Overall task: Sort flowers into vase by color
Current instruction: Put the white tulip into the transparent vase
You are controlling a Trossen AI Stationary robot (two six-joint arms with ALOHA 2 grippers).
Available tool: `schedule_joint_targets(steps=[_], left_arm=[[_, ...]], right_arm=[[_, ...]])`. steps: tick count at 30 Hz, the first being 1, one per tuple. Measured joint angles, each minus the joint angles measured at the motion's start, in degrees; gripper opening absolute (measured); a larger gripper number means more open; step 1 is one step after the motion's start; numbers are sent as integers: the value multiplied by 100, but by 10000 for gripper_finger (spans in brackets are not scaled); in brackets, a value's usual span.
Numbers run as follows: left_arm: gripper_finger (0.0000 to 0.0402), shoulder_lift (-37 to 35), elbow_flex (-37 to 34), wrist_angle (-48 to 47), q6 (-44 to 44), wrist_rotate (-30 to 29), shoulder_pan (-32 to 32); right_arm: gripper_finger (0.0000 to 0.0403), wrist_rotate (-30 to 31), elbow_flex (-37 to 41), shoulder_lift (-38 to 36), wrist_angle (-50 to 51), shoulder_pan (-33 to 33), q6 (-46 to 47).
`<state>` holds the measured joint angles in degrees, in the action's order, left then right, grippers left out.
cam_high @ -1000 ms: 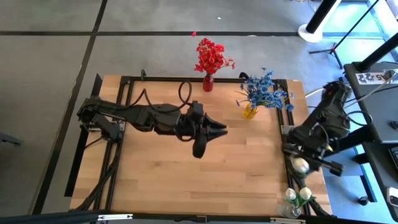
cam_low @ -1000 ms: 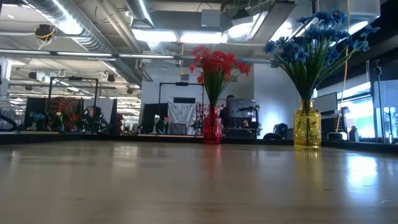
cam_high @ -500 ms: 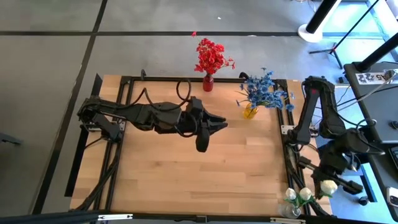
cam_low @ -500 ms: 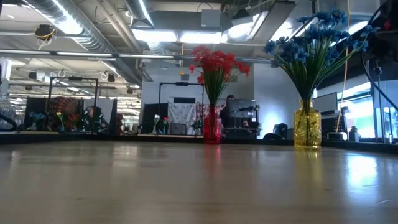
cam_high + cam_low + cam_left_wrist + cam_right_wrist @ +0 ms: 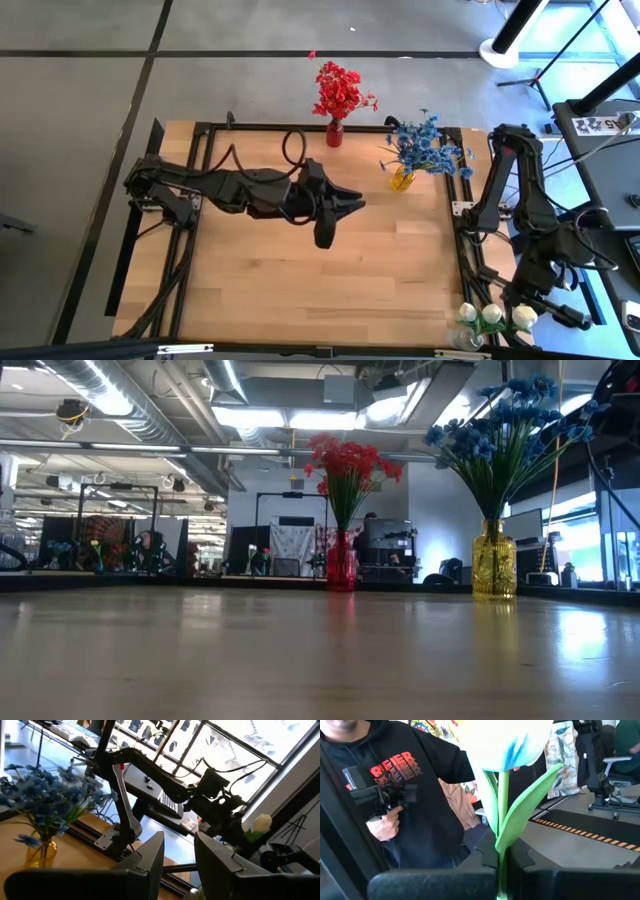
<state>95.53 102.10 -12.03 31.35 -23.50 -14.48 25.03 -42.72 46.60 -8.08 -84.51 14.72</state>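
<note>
A white flower (image 5: pixel 505 745) with a green stem and leaf is in my right gripper (image 5: pixel 532 300), which is shut on it just beyond the table's right edge near the near corner. Its head (image 5: pixel 524 317) hangs beside two white flowers (image 5: pixel 479 313) standing in a vase at that corner. Red flowers (image 5: pixel 338 90) stand in a red vase (image 5: pixel 334 134) at the far edge. Blue flowers (image 5: pixel 425 145) fill a yellow vase (image 5: pixel 402 179). My left gripper (image 5: pixel 352 207) is open above the table's middle, touching nothing. My right gripper pinches the white flower's stem (image 5: pixel 501 847) between its two fingers (image 5: pixel 520 856), a little below the blossom and at the base of the long leaf (image 5: pixel 525 805). The flower is lifted clear, and its head stands out past the fingertips.
A person in a black hoodie (image 5: pixel 415 785) stands beyond the right gripper, holding a small device. In the left wrist view the open fingers (image 5: pixel 152 860) frame the right arm (image 5: pixel 215 795) and its flower (image 5: pixel 262 822). Bare wood (image 5: pixel 280 280) lies on the table's near half.
My right gripper has carried the white flower from beside the table's right edge toward the near right corner and lowered it next to the two white flowers there. It has stayed shut on the stem. The left arm has barely moved.
</note>
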Motion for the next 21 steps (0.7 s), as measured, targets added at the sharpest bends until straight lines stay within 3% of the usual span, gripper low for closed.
schedule_joint_targets(steps=[8,21], left_arm=[[104,2,0,-36,-2,1,-173],[104,4,0,-259,-2,0,-142]], right_arm=[[1,97,0,119,-452,15,-49],[2,245,0,295,12,13,-10]])
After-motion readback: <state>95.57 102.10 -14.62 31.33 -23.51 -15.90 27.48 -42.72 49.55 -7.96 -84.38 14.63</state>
